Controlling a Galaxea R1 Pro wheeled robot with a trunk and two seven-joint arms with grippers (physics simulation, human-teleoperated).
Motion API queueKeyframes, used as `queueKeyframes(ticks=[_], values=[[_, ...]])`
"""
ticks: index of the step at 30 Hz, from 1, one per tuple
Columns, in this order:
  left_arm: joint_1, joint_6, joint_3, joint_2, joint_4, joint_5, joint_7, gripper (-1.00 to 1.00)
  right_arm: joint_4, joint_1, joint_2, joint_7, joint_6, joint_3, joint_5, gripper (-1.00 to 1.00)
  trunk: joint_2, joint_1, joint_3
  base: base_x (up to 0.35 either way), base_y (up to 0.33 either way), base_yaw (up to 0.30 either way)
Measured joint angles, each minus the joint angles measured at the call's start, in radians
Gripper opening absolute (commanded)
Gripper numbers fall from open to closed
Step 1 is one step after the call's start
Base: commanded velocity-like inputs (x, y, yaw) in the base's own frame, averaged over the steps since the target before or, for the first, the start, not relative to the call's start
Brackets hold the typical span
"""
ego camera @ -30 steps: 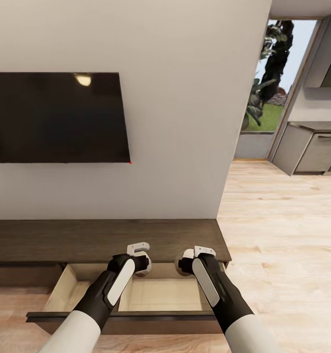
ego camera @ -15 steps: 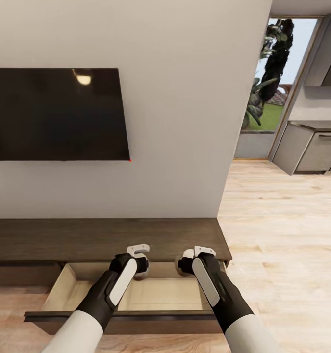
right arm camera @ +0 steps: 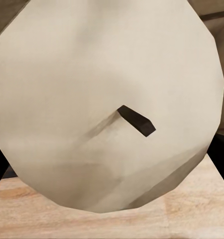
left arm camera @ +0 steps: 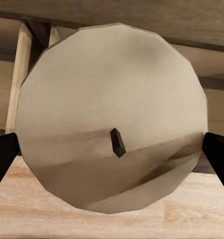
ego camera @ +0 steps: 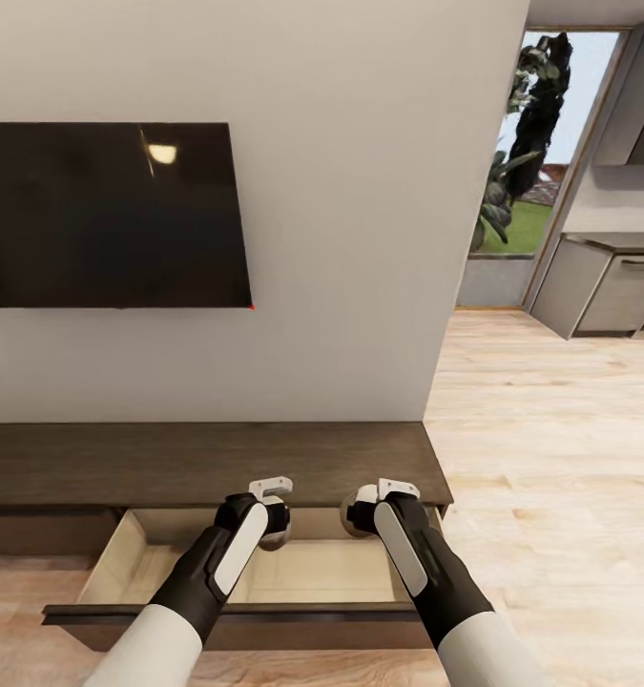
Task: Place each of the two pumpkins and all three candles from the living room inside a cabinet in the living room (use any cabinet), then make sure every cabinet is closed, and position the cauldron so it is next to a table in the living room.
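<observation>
The long dark brown cabinet (ego camera: 169,463) runs along the wall under the TV. One of its drawers (ego camera: 312,572) is pulled out, showing a pale beige inside. My left gripper (ego camera: 274,520) hangs over the drawer, shut on a candle (ego camera: 278,536). In the left wrist view that candle (left arm camera: 112,99) is a wide beige disc with a dark wick, and dark fingertips (left arm camera: 2,157) press its sides. My right gripper (ego camera: 360,508) hangs beside it over the same drawer, shut on a second candle (ego camera: 352,520). The right wrist view looks onto that second candle's (right arm camera: 92,79) wick end.
A black TV (ego camera: 112,215) is mounted on the white wall above the cabinet. Light wooden floor (ego camera: 550,458) stretches to the right towards grey kitchen units (ego camera: 608,291) and a doorway with greenery (ego camera: 522,162). The drawer front (ego camera: 236,615) juts out towards me.
The whole view has shifted slightly, so the TV sits higher and the drawer a little larger in the picture. Both arms keep their pose, each still holding its candle.
</observation>
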Motion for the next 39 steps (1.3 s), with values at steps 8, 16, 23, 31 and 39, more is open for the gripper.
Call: queueKeyframes(ticks=[8,16,23,31,39], values=[[0.0,0.0,0.0,-0.002,0.0,-0.001,0.001,-1.0,0.0,0.0,0.0,-0.001,0.002,-0.001,0.001,-1.0,-0.056,0.031,-0.025,0.0,0.0,0.0],[0.0,0.0,-0.003,-0.025,-0.003,-0.004,0.001,-1.0,0.003,0.0,0.0,-0.001,0.003,-0.001,0.0,-1.0,-0.112,0.061,-0.05,0.0,0.0,0.0],[0.0,0.001,-0.004,-0.025,-0.006,-0.006,0.001,-1.0,0.003,0.0,0.0,0.002,0.006,-0.001,0.0,-1.0,-0.161,0.088,-0.072,0.0,0.0,0.0],[0.0,0.001,-0.002,-0.025,-0.006,-0.006,0.0,-1.0,0.003,0.0,0.0,0.003,0.006,-0.001,0.0,-1.0,-0.217,0.119,-0.097,0.0,0.0,0.0],[0.0,0.001,-0.002,-0.025,-0.006,-0.005,0.0,-1.0,0.003,0.0,0.0,0.004,0.004,0.001,0.0,-1.0,-0.273,0.15,-0.122,0.0,0.0,0.0]])
